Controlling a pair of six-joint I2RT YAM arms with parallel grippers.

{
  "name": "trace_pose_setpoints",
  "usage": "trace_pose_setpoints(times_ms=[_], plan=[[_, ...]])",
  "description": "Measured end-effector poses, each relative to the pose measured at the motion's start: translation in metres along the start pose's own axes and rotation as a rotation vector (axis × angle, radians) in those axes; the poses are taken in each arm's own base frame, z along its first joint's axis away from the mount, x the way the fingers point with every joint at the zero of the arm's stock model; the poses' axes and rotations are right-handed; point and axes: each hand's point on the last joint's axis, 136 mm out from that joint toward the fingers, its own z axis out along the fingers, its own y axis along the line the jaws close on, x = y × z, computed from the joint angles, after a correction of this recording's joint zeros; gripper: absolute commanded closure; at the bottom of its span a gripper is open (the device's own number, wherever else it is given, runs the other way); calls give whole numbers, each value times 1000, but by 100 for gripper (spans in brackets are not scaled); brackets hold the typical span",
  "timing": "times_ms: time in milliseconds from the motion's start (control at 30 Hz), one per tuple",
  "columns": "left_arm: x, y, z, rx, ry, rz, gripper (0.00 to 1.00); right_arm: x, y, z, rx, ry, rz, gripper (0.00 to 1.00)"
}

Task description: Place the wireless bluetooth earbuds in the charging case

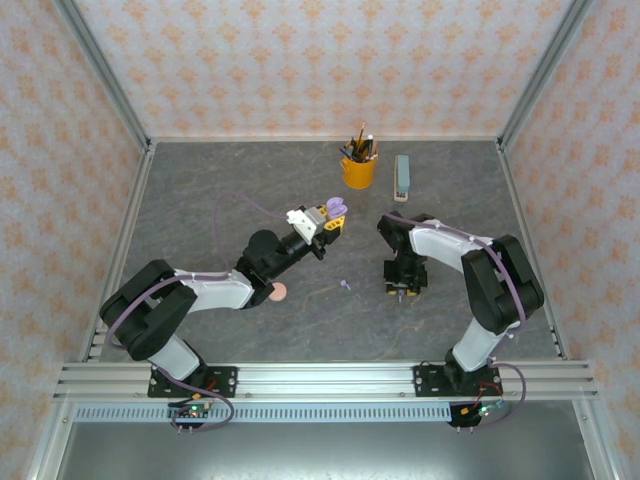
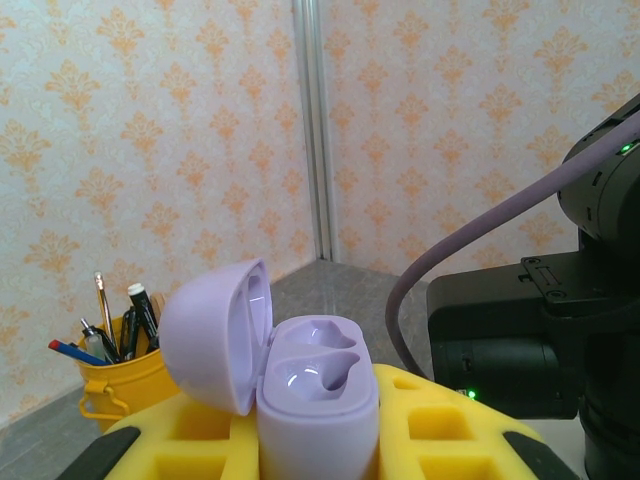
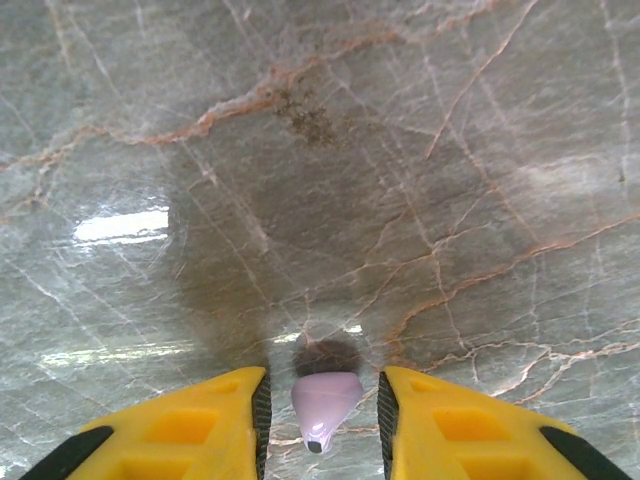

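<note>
The left gripper (image 1: 323, 226) is clamped on the open lilac charging case (image 2: 315, 390), raised above the tabletop (image 1: 200, 200) centre. The right gripper (image 3: 322, 374), jaws parted, straddles one lilac earbud (image 3: 325, 400) with a gap either side. A second lilac earbud (image 1: 345, 284) lies between the arms. A yellow pencil cup (image 1: 358, 170) stands at the far edge.
</note>
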Motion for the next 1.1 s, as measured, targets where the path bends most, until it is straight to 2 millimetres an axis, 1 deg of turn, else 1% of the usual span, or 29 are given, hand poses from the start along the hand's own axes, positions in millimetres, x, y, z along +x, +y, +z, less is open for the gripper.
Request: trace_pose_setpoints(times_ms=[533,700,900,1100], plan=[[0,0,0,0,0,-2,100,-1,1,4,-22,18,15,70],[0,-1,0,4,0,-2,100,-1,0,4,-36,23,17,74],[0,-1,0,8,1,-2,100,-1,1,3,-50,19,12,83],[0,-3,0,14,1,-3,100,0,1,1,-80,-17,10,84]])
